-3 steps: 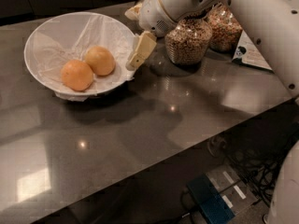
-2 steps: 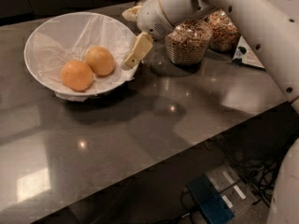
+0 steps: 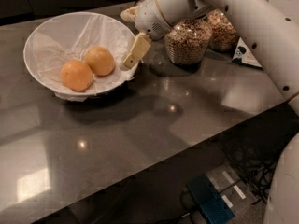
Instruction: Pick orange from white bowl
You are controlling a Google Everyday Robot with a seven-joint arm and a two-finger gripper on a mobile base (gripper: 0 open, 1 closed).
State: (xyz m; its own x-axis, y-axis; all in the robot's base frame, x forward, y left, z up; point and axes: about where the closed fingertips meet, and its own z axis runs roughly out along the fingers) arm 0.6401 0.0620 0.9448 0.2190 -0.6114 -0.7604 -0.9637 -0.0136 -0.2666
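Observation:
The white bowl (image 3: pixel 42 41), lined with crumpled white paper, sits at the table's back left. It holds two fruits that touch each other. The paler, yellowish orange (image 3: pixel 99 60) lies to the right and further back. A deeper orange fruit (image 3: pixel 76 75) lies in front of it to the left. My gripper (image 3: pixel 132 32) hovers at the bowl's right rim, to the right of the orange and not touching it. It is open and empty. Its lower cream finger (image 3: pixel 137 50) hangs just over the rim.
Two glass jars of cereal (image 3: pixel 188 40) stand to the right of the gripper, with my white arm (image 3: pixel 243 17) passing over them. A printed card (image 3: pixel 245 52) lies at the back right. The table's front edge (image 3: pixel 140 171) runs diagonally, with a blue box (image 3: pixel 210 202) on the floor below.
The gripper has edged very slightly left toward the bowl's rim. The two fruits and the bowl have not moved.

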